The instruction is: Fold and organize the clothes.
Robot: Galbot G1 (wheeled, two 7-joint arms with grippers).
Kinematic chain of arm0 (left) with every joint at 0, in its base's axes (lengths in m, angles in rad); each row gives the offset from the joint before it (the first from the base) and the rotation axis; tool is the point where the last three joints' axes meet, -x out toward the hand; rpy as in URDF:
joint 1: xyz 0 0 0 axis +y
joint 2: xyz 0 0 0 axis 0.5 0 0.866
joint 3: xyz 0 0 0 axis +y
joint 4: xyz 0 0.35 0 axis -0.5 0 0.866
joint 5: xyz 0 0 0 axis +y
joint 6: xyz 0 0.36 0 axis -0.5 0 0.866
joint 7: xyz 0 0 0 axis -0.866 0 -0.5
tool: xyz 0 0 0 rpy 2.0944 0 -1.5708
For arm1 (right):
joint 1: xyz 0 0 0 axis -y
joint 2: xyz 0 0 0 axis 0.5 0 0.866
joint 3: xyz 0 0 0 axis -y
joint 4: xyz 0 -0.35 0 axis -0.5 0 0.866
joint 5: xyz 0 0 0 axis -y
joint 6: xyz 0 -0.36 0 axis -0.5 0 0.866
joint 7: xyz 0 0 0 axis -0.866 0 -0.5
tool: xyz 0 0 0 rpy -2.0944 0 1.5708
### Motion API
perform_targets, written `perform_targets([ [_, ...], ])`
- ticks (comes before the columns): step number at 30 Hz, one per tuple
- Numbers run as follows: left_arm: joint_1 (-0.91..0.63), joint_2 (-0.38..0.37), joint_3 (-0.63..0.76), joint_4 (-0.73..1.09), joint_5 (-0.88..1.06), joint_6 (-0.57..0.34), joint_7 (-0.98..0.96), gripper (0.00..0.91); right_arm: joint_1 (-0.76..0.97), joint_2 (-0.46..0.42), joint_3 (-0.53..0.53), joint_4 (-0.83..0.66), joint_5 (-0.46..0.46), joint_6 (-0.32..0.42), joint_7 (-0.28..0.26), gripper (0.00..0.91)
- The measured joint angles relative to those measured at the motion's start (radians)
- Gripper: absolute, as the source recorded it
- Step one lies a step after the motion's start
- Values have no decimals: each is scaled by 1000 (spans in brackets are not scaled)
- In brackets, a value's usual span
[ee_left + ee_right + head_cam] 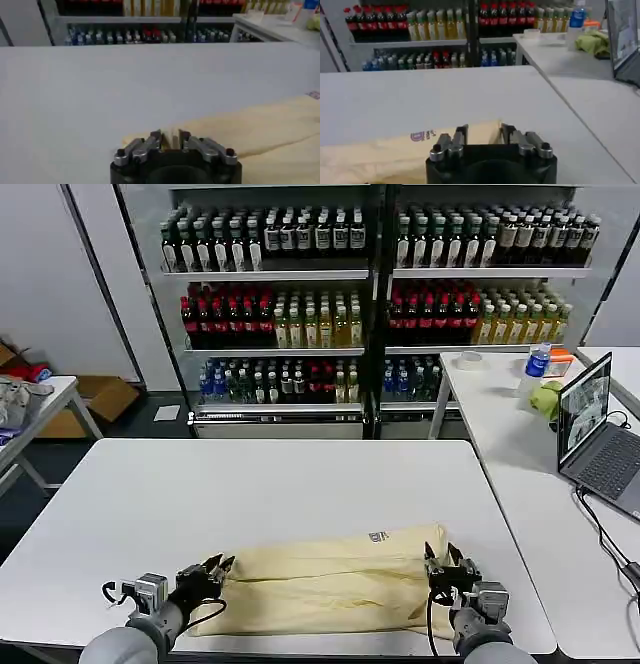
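Cream T-shirt [330, 579] folded into a long band along the near edge of the white tabletop [250, 484], a gripper at each end.

Pale thin fabric, long axis running left-right, parallel to the near edge; printed neck label [378, 536] faces up on the far side, toward the right end. Left gripper [213, 569] sits at the band's left end, jaws narrowed to a slim gap with a cream fold between the fingers [156, 137], apparently pinching it. Right gripper [445, 564] is at the right end, fingers [460, 135] parted wider, straddling the cloth edge, not yet closed on it. Likely reason for the paired placement: both ends gripped so the band lifts evenly for a crosswise fold.
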Motion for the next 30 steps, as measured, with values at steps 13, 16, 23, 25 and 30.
perform_targets([
  [13, 101, -96, -52, -53, 74, -100, -100, 907, -65, 14, 23, 43, -60, 39, -2, 907],
  [16, 125, -127, -51, -54, 92, -113, -117, 907, -71, 16, 24, 44, -66, 43, 0, 907],
  [23, 140, -194, -33, -46, 139, -136, -144, 907, -79, 12, 23, 53, -72, 47, 2, 907],
  [25, 141, -212, -29, -37, 148, -140, -154, 907, -80, 10, 24, 53, -73, 47, 3, 907],
  [30, 156, -247, -15, -35, 168, -146, -163, 625, -76, 7, 25, 52, -75, 47, 3, 907],
])
